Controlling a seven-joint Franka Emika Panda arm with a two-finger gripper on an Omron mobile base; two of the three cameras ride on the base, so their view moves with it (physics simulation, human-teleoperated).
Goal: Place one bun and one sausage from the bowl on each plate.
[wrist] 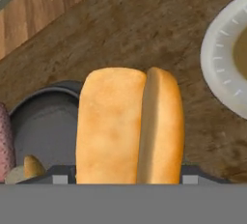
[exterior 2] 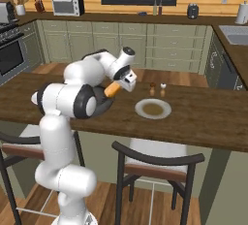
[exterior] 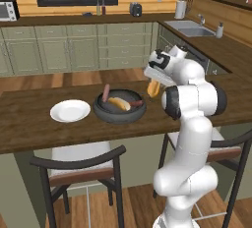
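Observation:
My gripper (exterior: 153,85) is shut on a yellow-orange bun (exterior: 153,90) and holds it above the counter, just right of the dark bowl (exterior: 118,120). In the hand view the bun (wrist: 129,126) hangs between the fingertips, over bare wood between the bowl (wrist: 62,89) and a white plate (wrist: 224,63). A second bun (exterior: 119,103) lies in the bowl with a sausage (exterior: 136,102) beside it. Another sausage (exterior: 106,93) leans on the far rim. A second white plate (exterior: 70,110) sits left of the bowl. From the right base, the held bun (exterior 2: 113,90) hangs left of the plate (exterior 2: 153,108).
Two small shakers (exterior 2: 157,89) stand behind the right-hand plate. Dark-framed chairs (exterior: 78,165) (exterior 2: 155,163) are tucked under the counter's near edge. Bare wood stretches to the right of that plate.

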